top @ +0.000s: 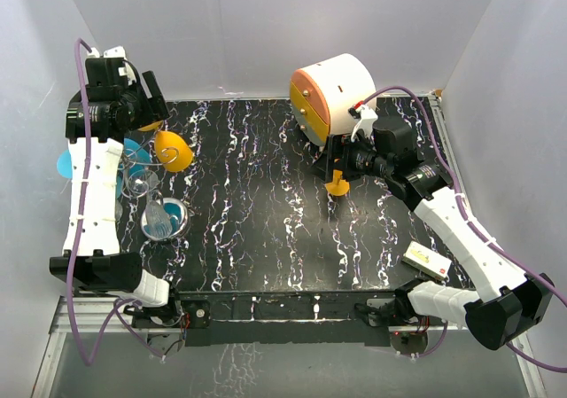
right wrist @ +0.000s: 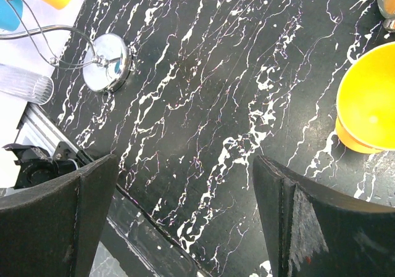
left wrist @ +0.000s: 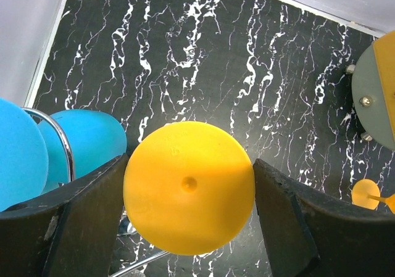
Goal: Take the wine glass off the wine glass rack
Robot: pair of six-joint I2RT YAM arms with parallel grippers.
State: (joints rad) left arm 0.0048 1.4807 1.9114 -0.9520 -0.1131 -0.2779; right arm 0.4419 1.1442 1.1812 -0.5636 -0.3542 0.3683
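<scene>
Over on the left side of the black, white-veined marble table (top: pixel 266 238), the left gripper (top: pixel 149 105) is hovering right at the thin chrome wire wine glass rack (right wrist: pixel 108 61) with its shiny round disc base. The yellow-orange plastic wine glass (top: pixel 173 150) is hanging there on the rack's curled wire, bowl pointing out toward the middle of the table and foot turned back toward the gripper. From the left wrist, that round yellow foot (left wrist: pixel 188 187) is filling the whole gap between the two black fingers (left wrist: pixel 80 221). The jaws are standing wide apart, and the edges of the foot are lining up with both of them. The pads are touching the foot and holding it.

Two blue glasses (left wrist: pixel 86 141) are crowding in just beside the left finger, with a loop of chrome wire running in front of them. A clear ribbed glass (right wrist: pixel 24 82) is hanging on the rack above its base.

On the other side, the right gripper (top: pixel 341 163) is hanging over the table in front of the round white-and-orange drawer cabinet (top: pixel 332 92). Its fingers (right wrist: pixel 55 221) are spread apart with nothing between them, only bare marble showing below. A second yellow glass (right wrist: pixel 370 104) is sitting on the table just beside that gripper, outside its fingers and well apart from the rack.
</scene>
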